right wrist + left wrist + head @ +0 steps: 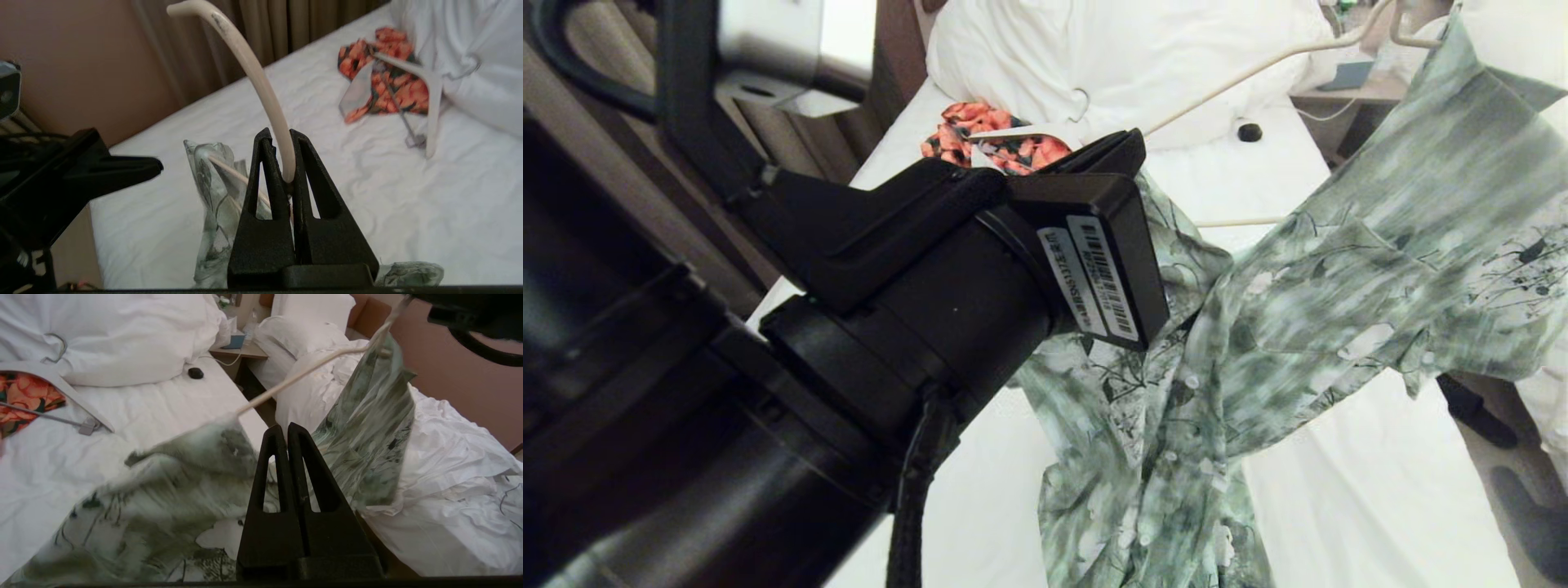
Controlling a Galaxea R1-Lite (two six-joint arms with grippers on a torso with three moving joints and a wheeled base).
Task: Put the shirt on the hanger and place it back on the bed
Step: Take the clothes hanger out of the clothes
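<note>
Right gripper (282, 163) fingers clamp the hanger (261, 90) by its hook, suspending the shirt (1339, 327) above the bed (1380, 490) (partly threaded). Left gripper (286, 435) fingers are pressed together, apparently empty.

Matte black robot arm with tapered black claws

The left arm (866, 327) is a thick black cylinder with ringed collars, a braided black cable (911, 498) hanging beneath, and two white barcode stickers (1094, 278) on its flat end block; each claw (286, 430) has two textured black wedge fingers (269, 196) with triangular cut-outs.
</note>
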